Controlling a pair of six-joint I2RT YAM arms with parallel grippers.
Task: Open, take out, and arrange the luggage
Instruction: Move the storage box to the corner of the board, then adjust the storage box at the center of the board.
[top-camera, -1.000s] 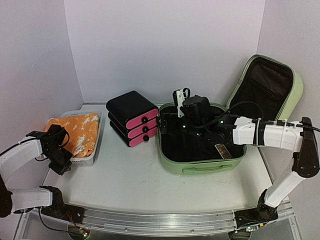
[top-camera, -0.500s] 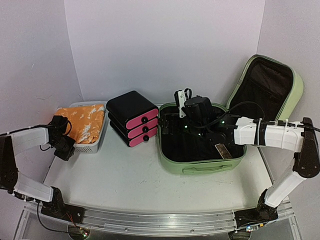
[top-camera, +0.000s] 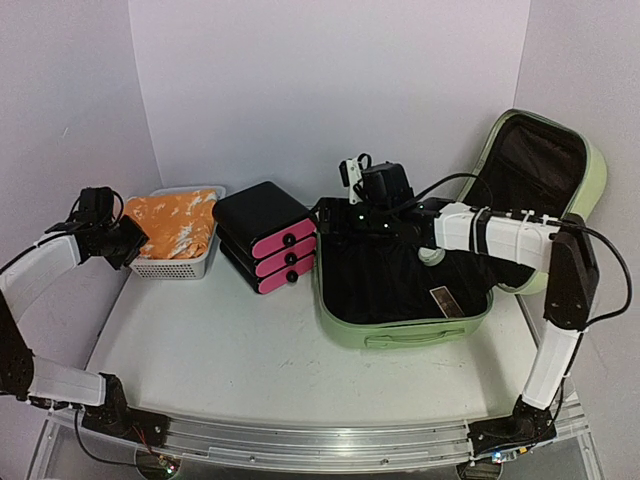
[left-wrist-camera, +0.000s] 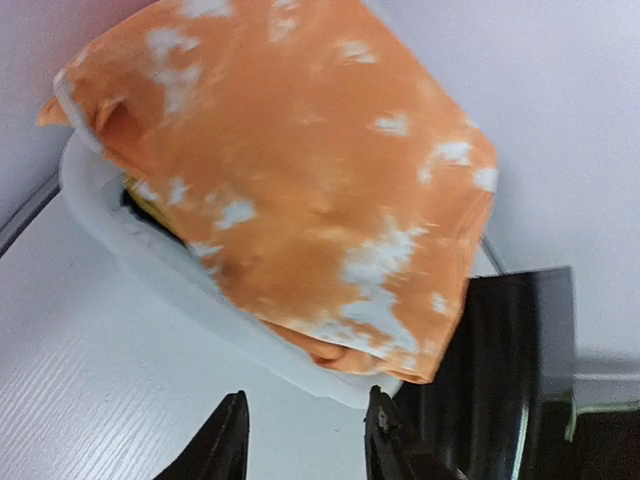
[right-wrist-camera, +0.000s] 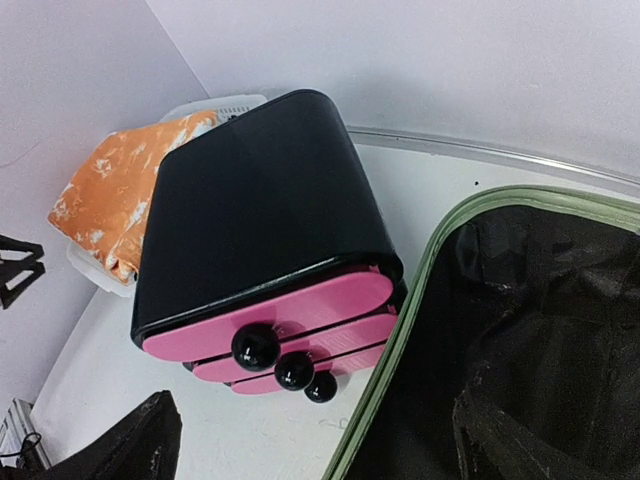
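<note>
R jaws gape wide, empty, over back-left corner of suitcase (top-camera: 400, 337), which lies lid-open on tabletop's (top-camera: 250, 350) right half. L jaws part-open, empty, by basket (top-camera: 170, 267) w/ orange cloth (top-camera: 175, 215), well apart. R arm nearer.

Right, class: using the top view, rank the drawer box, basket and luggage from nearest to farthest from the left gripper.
1. Basket, far left, right beside the left gripper.
2. Drawer box, centre.
3. Luggage, right side.

The white table (top-camera: 250, 350) carries a basket (top-camera: 175, 268), a drawer box (top-camera: 262, 215) and the open luggage (top-camera: 400, 335).
</note>
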